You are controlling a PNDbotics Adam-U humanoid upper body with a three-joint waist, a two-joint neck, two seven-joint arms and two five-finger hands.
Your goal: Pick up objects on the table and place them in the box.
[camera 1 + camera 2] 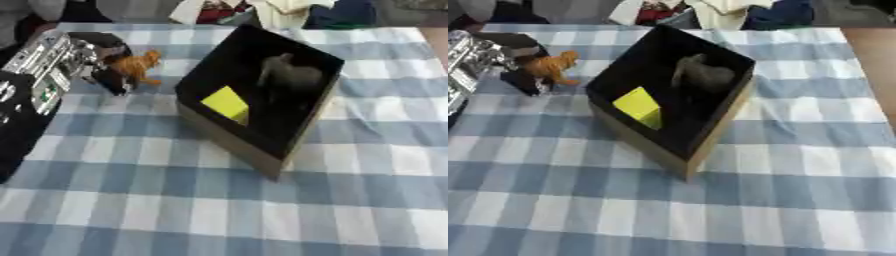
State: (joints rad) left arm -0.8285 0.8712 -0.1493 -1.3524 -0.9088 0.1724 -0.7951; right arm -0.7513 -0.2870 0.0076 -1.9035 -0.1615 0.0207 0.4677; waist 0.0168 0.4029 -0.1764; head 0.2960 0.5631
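The open box (pixel 229 137) stands mid-table, its mouth unobstructed from above. Inside, a yellow block (pixel 227 103) fills the 8 o'clock part of the floor and a dark grey figure (pixel 289 75) the 1 o'clock part; the strip between them is bare. At 10 o'clock from the box, the left hand (pixel 103 60) closes on an orange toy (pixel 138 65), apparently an animal, blocking that approach. The checked tablecloth (pixel 219 210) from 3 round to 7 o'clock lies open.
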